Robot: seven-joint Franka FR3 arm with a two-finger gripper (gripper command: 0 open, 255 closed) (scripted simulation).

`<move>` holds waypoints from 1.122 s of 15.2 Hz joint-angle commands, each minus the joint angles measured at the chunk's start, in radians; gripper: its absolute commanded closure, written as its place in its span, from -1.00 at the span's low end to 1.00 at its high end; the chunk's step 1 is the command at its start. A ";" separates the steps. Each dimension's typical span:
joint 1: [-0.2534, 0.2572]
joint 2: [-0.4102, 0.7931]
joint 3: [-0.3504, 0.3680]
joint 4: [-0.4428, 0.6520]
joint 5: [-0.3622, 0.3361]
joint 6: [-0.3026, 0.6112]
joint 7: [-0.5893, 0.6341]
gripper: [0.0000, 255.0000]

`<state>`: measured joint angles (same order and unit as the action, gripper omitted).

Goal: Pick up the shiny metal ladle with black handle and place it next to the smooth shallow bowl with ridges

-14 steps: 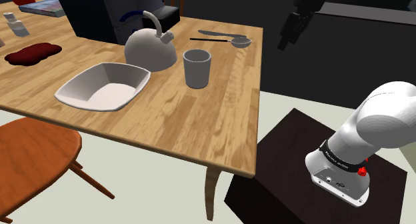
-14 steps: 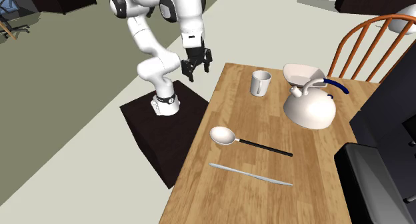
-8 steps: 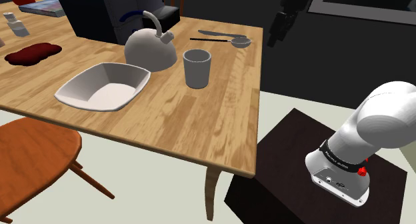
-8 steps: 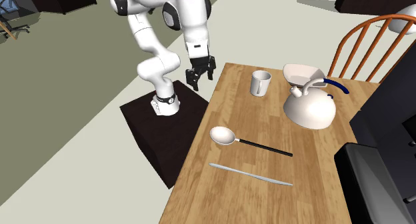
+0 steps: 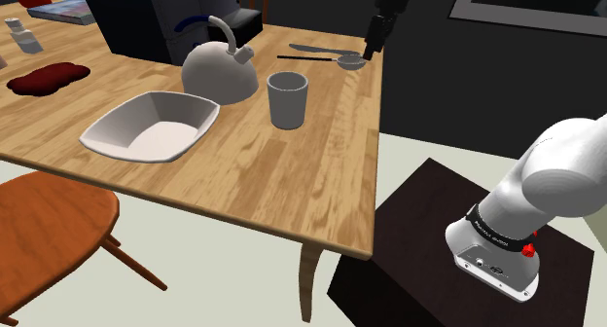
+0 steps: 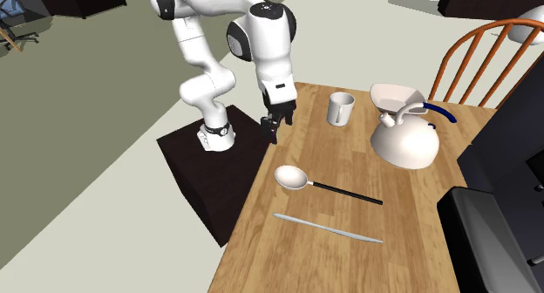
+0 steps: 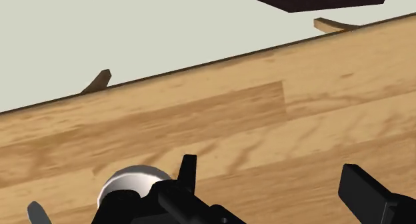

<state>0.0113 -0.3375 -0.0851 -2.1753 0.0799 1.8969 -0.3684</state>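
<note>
step in hand: approach to grasp; nothing lifted yet; gripper [image 6: 271, 126] hangs over the table [image 5: 243, 174] edge, jaws spread with nothing between them; the wrist view confirms the fingers [image 7: 363, 189] stand apart.

ladle [image 6: 323, 187] lies flat on the wood, well apart from the kettle [image 6: 404, 143], on the kettle's side away from the bowl [image 6: 394, 95]; pale shiny scoop toward the table edge, black handle pointing back in the kettle's general direction; knife [image 6: 327, 228] lies just beyond the ladle, further again from the kettle; cup [image 6: 341, 109] stands near the kettle; bowl, drawn white, sits just beside the kettle.

in the wrist view the scoop [image 7: 130, 186] sits outside one finger, not in the gap; judgement: gripper is off-centre from the target.

to do this well: shift until the black handle, close to the scoop, is centred in the gap; set the jaw line across the handle; descend near the wood before closing; lift clear of cup and kettle spout on the carry; set down on bare wood by the bowl's side away from the kettle.
</note>
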 commanded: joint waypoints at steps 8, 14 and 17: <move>0.013 0.383 -0.036 0.353 0.062 0.010 -0.213 -1.00; -0.002 0.644 -0.025 0.666 0.103 -0.055 -0.321 -1.00; 0.001 0.649 -0.023 0.633 0.105 -0.017 -0.323 -1.00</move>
<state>0.0113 0.3033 -0.1091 -1.5403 0.1831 1.8689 -0.6891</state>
